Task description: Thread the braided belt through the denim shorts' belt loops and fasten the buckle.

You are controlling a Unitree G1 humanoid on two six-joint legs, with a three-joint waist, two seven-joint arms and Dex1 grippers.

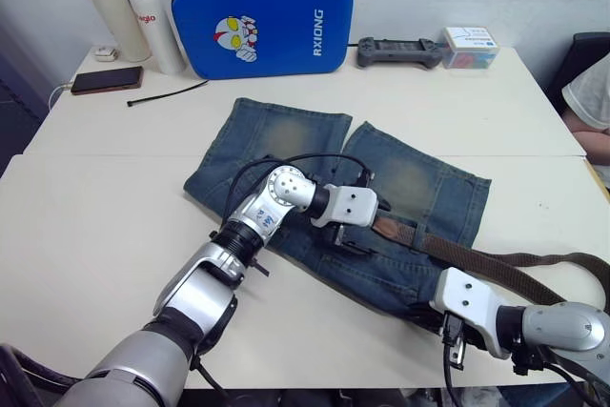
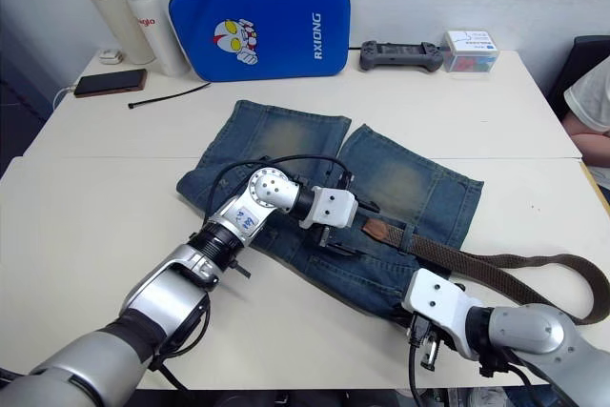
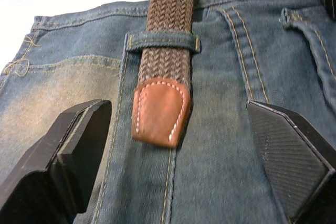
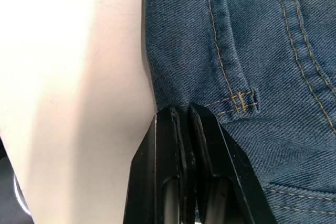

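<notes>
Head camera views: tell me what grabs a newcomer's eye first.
The denim shorts lie spread in the middle of the white table, with the braided belt trailing off to the robot's right. The left gripper hangs open over the belt's tan leather tip, just past a belt loop. Behind stands a bright blue case.

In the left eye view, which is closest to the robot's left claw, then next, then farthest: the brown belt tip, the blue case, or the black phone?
1. Leather tip of the braided belt: right at the left claw, on the denim shorts.
2. Blue case: standing at the table's far edge.
3. Black phone: far left corner, by the bottles.
</notes>
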